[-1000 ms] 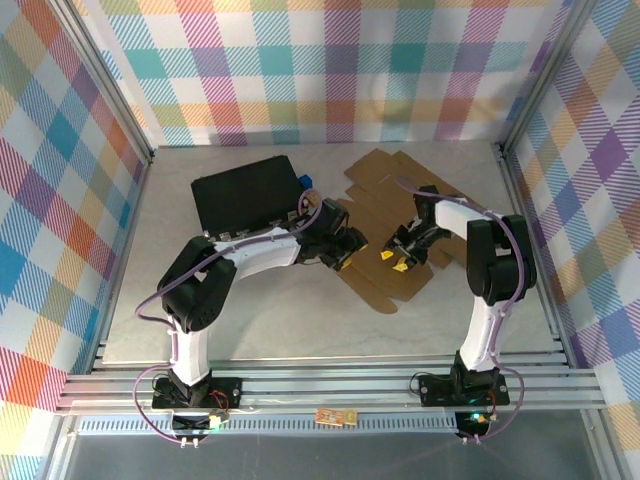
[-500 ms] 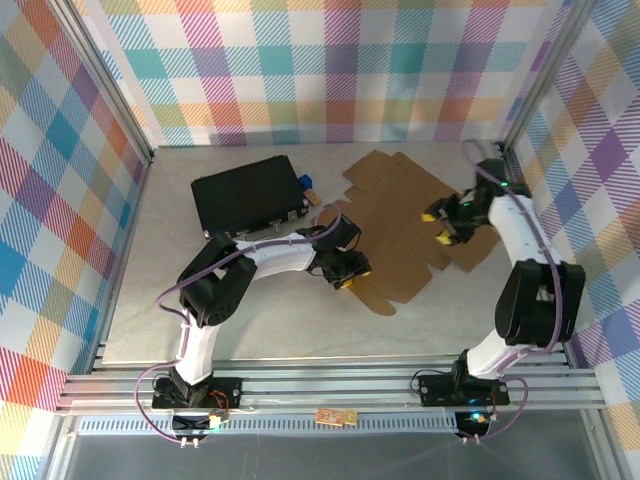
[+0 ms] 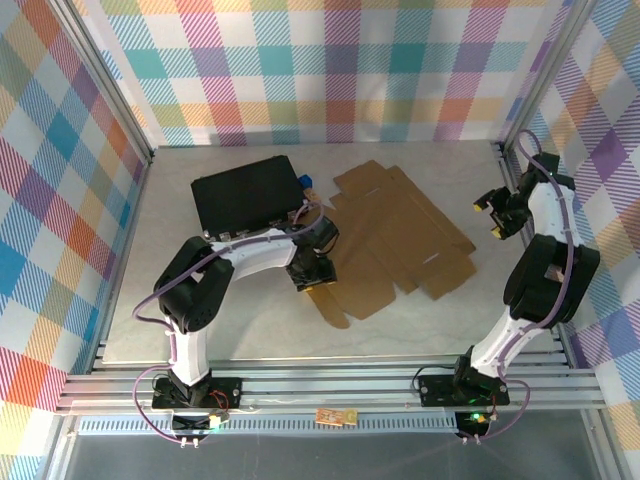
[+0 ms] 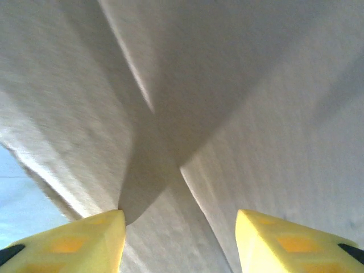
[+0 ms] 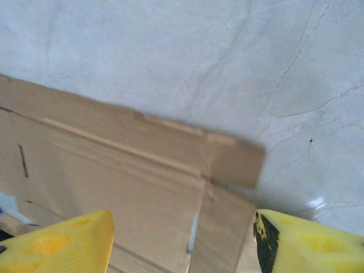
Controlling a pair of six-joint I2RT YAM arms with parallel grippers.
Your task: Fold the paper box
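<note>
Paper box [image 3: 395, 240] lies flat from above (right wrist reveals its corner tab [image 5: 233, 162]).

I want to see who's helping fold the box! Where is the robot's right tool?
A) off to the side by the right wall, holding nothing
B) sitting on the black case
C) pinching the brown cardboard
A: the right tool hangs open near the right wall, apart from the paper box, with nothing between its fingers.
</note>
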